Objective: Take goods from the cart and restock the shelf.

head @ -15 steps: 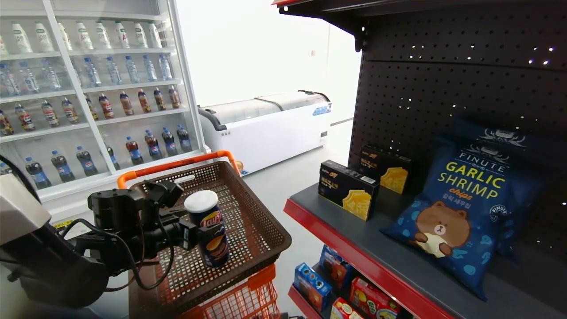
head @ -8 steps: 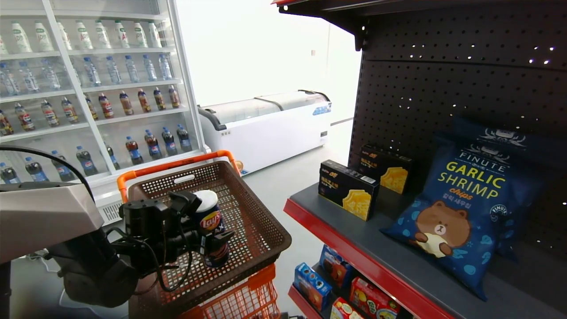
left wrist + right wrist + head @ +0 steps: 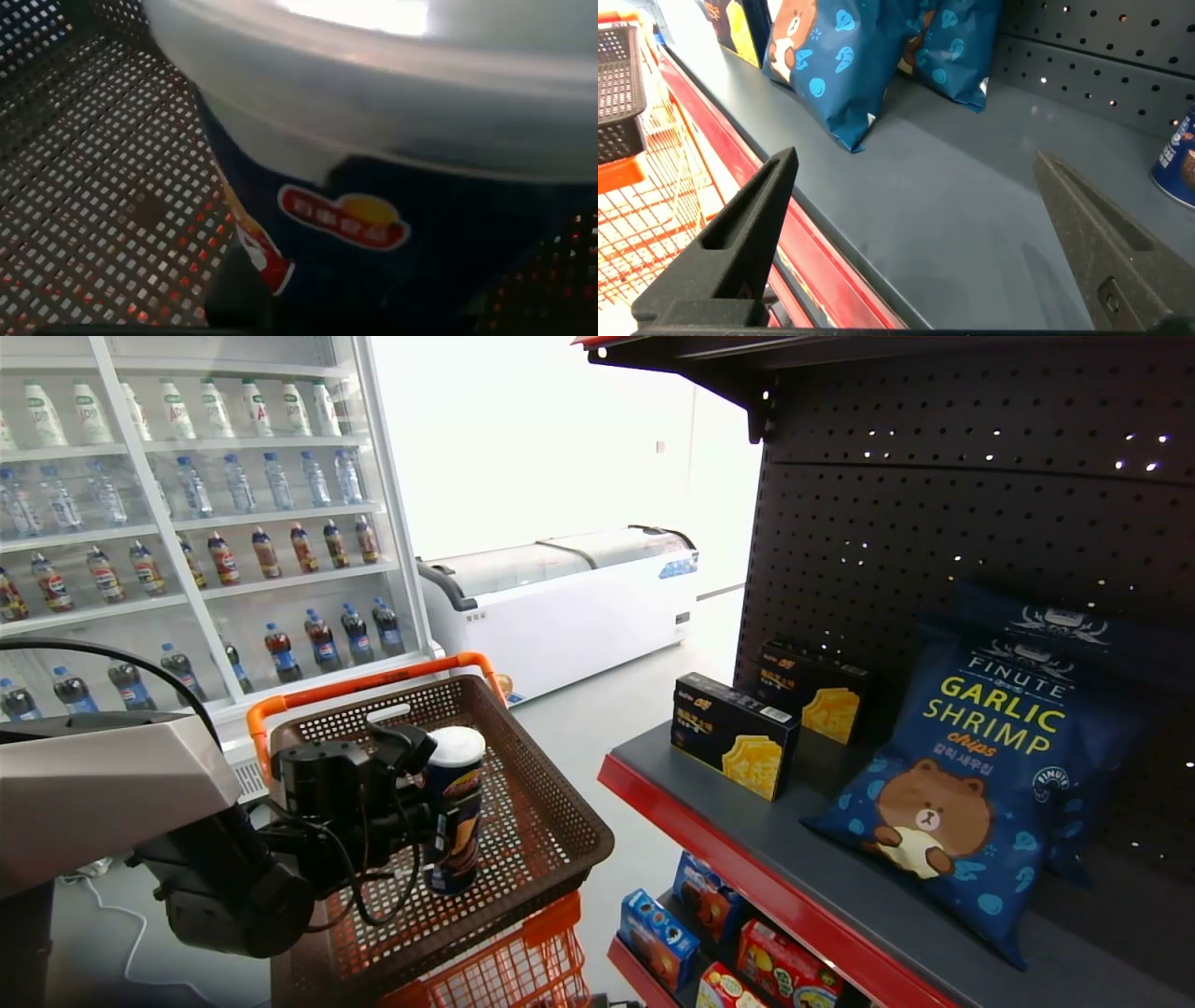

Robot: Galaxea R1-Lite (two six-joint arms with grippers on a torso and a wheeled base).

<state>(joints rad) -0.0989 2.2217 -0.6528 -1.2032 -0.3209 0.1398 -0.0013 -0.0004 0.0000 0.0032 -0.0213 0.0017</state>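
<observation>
The jaws of the left gripper (image 3: 441, 823) are closed on the chips can (image 3: 457, 782), one finger on each side of its middle. The can stands almost straight up, with its white lid on top. Its bottom is down near the floor of the brown basket (image 3: 546, 793), but I cannot tell if it touches. The basket sits on top of the orange cart (image 3: 364, 683). In the left wrist view, the can (image 3: 392, 233) is right up close, with the basket's holey floor behind it.

The jaws of the right gripper (image 3: 915, 163) are wide open and hold nothing. They hang over a bare part of the grey shelf (image 3: 952, 233), near the blue chip bags (image 3: 840, 65).

I think the can is light, because it is a thin tube with chips inside. The wall is stiff but could dent if squeezed too hard, and the chips would break if it fell. The side looks smooth, so it could slip. The middle of the tube is a good place to hold it, not the soft lid.

The shelf (image 3: 747, 831) is off to the right of the cart. There is room on it beside the big blue bag (image 3: 971, 775).
</observation>
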